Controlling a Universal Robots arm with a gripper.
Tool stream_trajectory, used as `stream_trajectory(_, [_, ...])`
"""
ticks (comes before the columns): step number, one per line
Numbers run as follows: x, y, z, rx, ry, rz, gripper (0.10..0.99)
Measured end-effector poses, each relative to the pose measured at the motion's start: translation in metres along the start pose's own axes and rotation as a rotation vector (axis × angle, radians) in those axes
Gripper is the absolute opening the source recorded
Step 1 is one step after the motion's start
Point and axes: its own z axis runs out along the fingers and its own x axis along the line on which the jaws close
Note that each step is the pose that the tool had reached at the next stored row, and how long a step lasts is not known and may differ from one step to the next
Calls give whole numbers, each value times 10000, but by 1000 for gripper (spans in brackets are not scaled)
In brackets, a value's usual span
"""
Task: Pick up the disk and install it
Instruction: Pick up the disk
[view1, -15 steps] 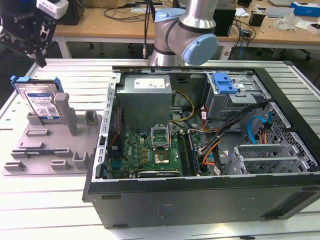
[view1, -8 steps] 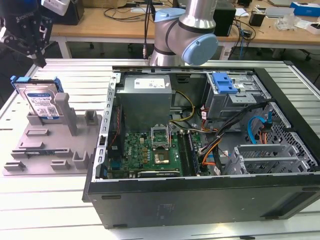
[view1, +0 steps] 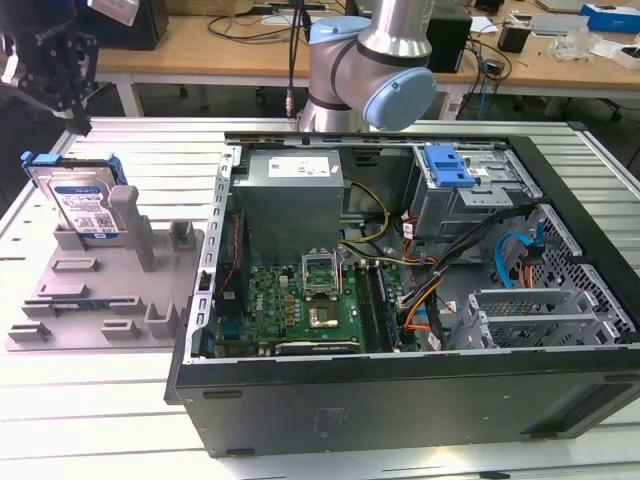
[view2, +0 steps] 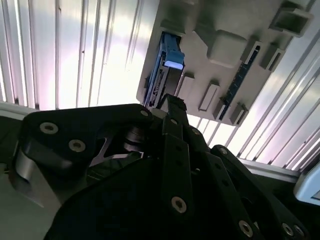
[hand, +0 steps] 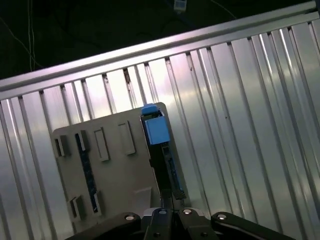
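The disk (view1: 85, 205) stands on edge in a slot at the back of the grey holder (view1: 110, 300), on the exterior view's left. It is silver with a blue-and-white label and a blue frame. My black gripper (view1: 80, 122) hangs just above it, apart from it, with its fingers together and nothing between them. In both wrist views the gripper (view2: 172, 102) (hand: 172, 195) points down at the disk's blue-framed edge (view2: 170, 57) (hand: 156, 131), with the holder (view2: 235, 45) (hand: 115, 175) beside it.
An open computer case (view1: 400, 400) lies on the ribbed metal table (view1: 150, 150), on the exterior view's right. Inside are a motherboard (view1: 300, 300), a power supply (view1: 295, 190), cables and a drive cage with a blue tab (view1: 450, 165). The arm's base (view1: 370, 70) stands behind the case.
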Motion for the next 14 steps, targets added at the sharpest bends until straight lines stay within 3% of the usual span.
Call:
stream_trajectory(5, [0,0,0,6,31,-202,106])
stream_trajectory(13, [-1,1,0,21,110,-1061,114])
stream_trajectory(14, [-1,2,0,23,125,-1209,235])
